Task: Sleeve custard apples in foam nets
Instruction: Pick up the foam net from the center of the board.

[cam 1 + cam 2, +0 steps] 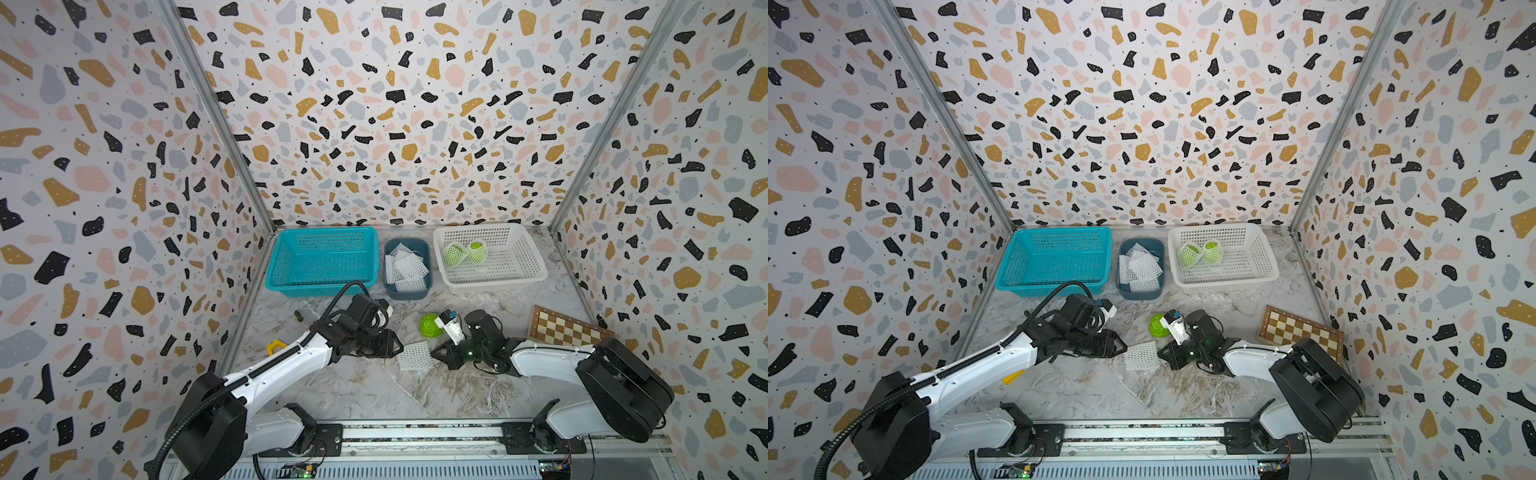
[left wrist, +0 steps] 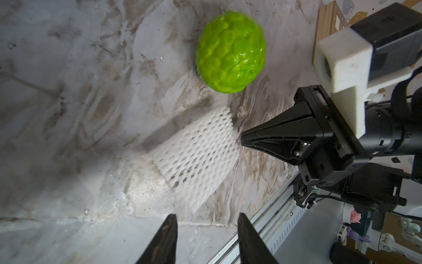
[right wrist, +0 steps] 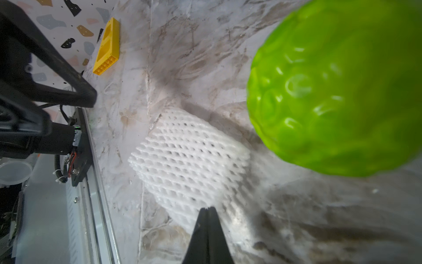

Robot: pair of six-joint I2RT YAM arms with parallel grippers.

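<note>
Found the left claw with its two black jaws apart and nothing between them, tips low over the grey-veined marble tabletop. Saw a flat white foam mesh net with diamond holes lying on that tabletop just ahead of those tips, in the gap between the two claws. Found the right claw facing it from the opposite side, jaws pressed together, tip right at the net's edge; could not tell of any mesh pinched there.

Noted a round bright-green custard apple with bumpy skin, bare, resting on the tabletop just past the net from the left claw and close beside the right claw's wrist, touched by neither claw.

Saw, well beyond both claws along the back wall, a row of three containers. Noted a teal plastic lattice basket beyond the left claw. Noted a small dark-blue tub between the baskets, holding a heap of loose white foam nets. Noted a white plastic lattice basket beyond the right claw, holding two green custard apples sleeved in foam nets, touching each other.

Saw a wooden chessboard behind the right claw, beside its arm, and a yellow plastic block behind the left claw, near the side wall.
</note>
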